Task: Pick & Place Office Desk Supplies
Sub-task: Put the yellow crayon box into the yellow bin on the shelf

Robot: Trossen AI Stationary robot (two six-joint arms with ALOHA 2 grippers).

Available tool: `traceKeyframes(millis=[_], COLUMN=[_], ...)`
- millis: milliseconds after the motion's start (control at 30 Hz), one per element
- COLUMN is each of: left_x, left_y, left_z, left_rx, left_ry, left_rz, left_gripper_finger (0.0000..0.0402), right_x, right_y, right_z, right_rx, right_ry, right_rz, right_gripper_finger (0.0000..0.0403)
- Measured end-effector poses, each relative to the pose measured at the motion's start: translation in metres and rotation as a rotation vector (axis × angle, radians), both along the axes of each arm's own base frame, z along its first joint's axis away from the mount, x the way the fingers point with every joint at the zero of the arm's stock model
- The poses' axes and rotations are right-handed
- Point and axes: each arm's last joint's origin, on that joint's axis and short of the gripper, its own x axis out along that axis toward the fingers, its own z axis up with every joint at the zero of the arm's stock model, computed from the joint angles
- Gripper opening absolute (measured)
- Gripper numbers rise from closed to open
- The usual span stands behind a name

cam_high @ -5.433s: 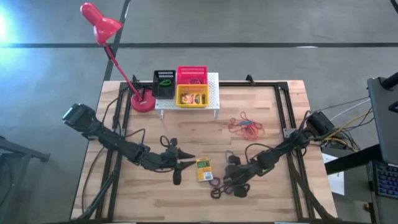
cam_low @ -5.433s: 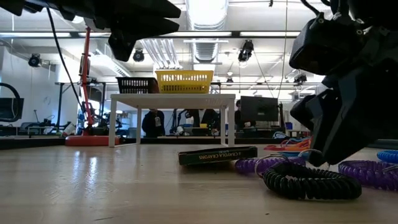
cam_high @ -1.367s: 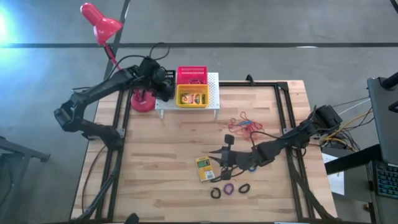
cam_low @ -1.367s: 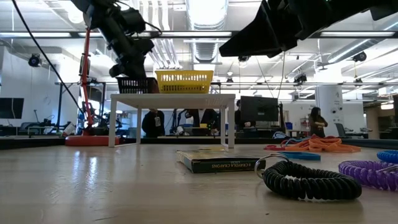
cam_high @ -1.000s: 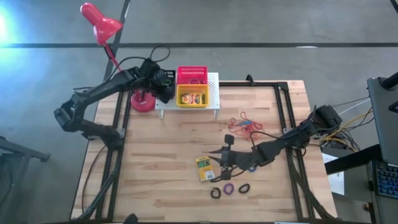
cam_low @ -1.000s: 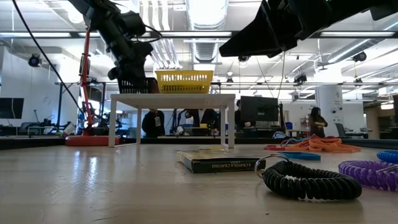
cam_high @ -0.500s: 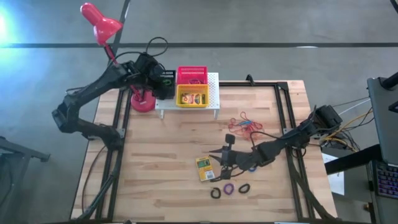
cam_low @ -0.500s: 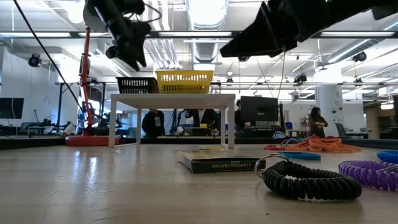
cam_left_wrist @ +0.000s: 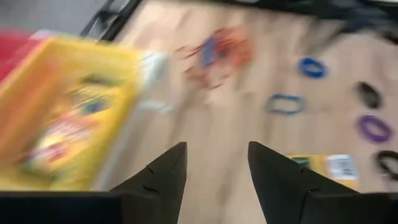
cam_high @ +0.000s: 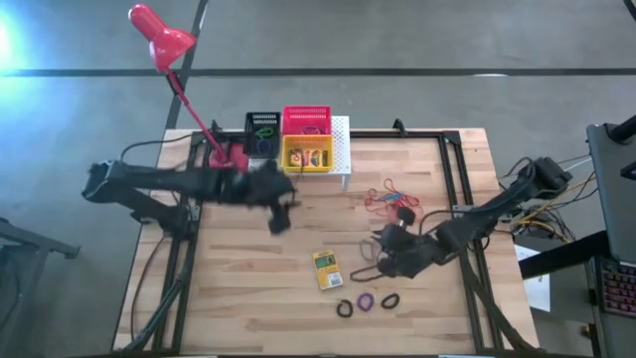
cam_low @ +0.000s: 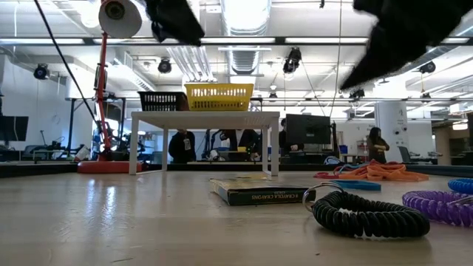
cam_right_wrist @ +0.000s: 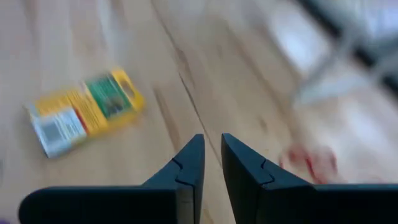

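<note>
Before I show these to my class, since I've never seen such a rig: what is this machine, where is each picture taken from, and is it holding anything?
Two dark robot arms work at a wooden table. One camera looks down, one sits at table height, one rides each wrist. The left gripper, fingers apart, hangs empty in front of the white stand, which carries black, red and yellow mesh baskets. The right gripper, nearly closed, is empty too. On the table lie a crayon box, rubber bands and small coiled rings.
</note>
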Motion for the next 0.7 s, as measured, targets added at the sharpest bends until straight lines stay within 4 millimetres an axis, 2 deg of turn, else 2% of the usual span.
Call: traceKeyframes(millis=[133, 267, 433, 567, 700], left_x=[0.003, -0.001, -0.011, -0.019, -0.024], left_y=[-0.043, -0.067, -0.072, -0.069, -0.068], left_z=[-0.024, -0.051, -0.084, -0.104, -0.115], left_rx=[0.029, 0.022, -0.054, -0.116, -0.169], left_ry=[-0.104, -0.211, -0.266, -0.222, -0.199], left_rz=[-0.136, -0.227, -0.208, -0.159, -0.116], left_gripper_finger=[0.0173, 0.0173, 0.0173, 0.0173, 0.0173], right_x=[-0.011, -0.014, -0.012, -0.001, 0.015], right_y=[-0.005, -0.006, -0.009, -0.017, -0.031], right_z=[-0.015, -0.034, -0.051, -0.054, -0.053], right_rx=[0.076, 0.135, 0.208, 0.302, 0.379], right_ry=[0.056, 0.060, -0.036, -0.096, -0.116], right_rz=[-0.063, -0.062, -0.058, -0.001, 0.066], right_gripper_finger=[0.0060, 0.0085, 0.0118, 0.0140, 0.0156])
